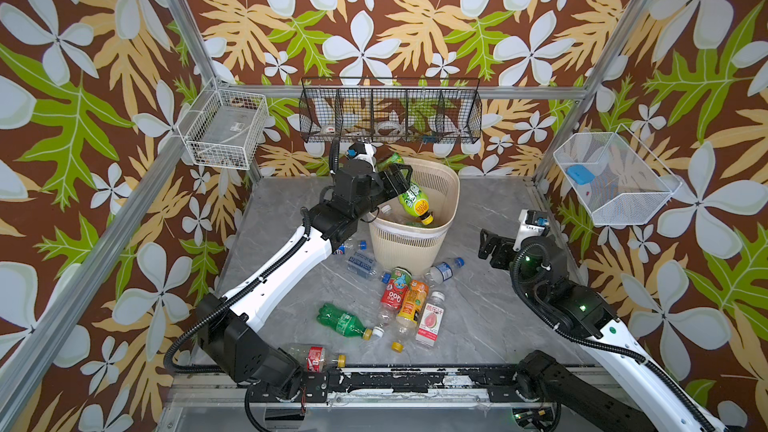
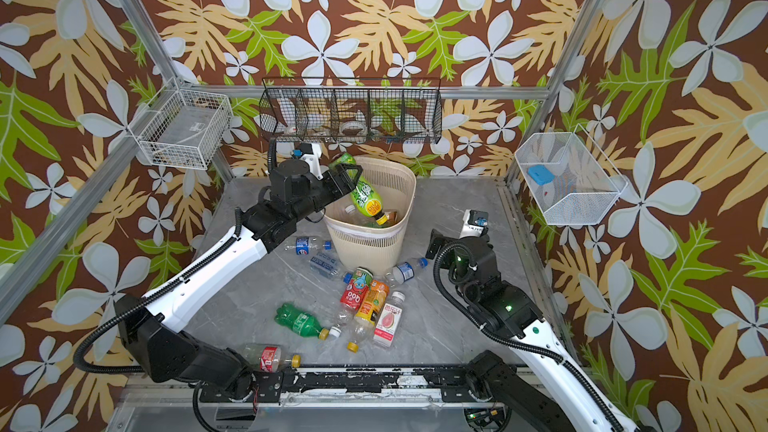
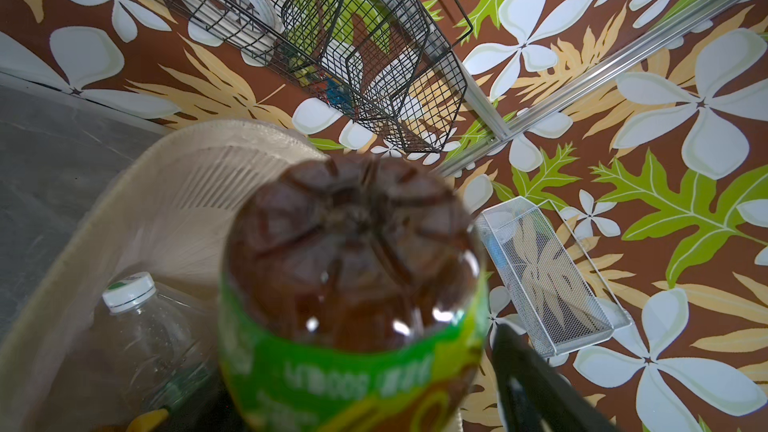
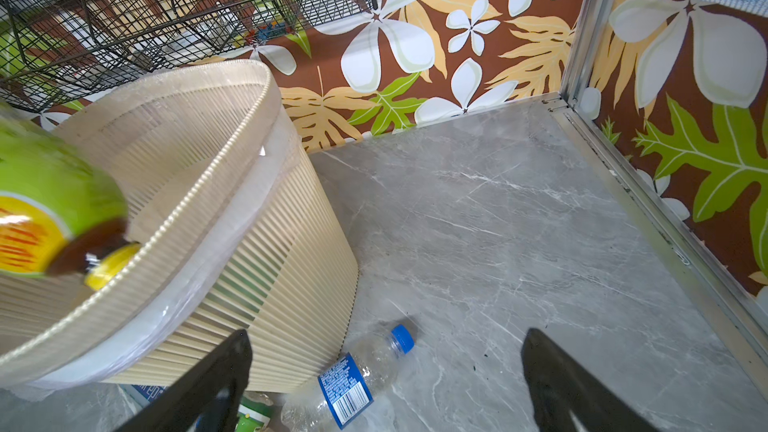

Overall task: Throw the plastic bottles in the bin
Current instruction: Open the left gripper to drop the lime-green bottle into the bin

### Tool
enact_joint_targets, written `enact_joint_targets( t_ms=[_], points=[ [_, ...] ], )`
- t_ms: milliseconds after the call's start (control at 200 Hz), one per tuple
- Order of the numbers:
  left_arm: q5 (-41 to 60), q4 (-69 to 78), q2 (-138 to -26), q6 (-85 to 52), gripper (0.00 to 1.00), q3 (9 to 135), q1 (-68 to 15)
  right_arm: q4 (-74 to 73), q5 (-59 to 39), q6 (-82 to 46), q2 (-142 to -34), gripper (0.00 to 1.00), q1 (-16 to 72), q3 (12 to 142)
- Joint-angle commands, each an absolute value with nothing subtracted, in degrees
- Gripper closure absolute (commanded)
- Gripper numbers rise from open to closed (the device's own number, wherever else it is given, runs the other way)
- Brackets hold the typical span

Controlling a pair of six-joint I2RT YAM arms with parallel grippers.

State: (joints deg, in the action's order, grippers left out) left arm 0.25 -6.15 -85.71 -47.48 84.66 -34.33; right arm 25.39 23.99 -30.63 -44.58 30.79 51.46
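Grey marble tabletop [image 1: 478,305], left hand [image 1: 401,177] released around bottle [image 1: 412,198] over bin [image 1: 415,239], right hand [image 1: 488,247] spread

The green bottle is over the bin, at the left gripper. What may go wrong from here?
1. The green bottle points cap-down close to the near rim of the bin; it may hit the rim and bounce out.
2. The left gripper seems close over the bin's rim; pulling back low might nudge the bin.
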Motion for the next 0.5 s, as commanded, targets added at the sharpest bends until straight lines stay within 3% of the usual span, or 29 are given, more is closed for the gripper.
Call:
enact_joint_targets(
  t_ms=[0, 300, 495],
  points=[
    [-0.58, -4.59, -85.34, -45.84, 0.01, 84.70, -34.28, 25.46, 24.63, -30.67, -44.13, 0.00, 30.85, 51.36],
    [-6.39, -7.23, -77.23, -39.35, 0.00, 83.59, -33.70, 25.93, 23.36, -32.35, -44.03, 0.00, 30.85, 50.77],
    [-13.42, -5.47, -59.96, -34.47, 0.00, 65.26, -33.69, 26.63, 20.91, -35.85, -44.94, 0.00, 30.85, 49.19]
  ],
)
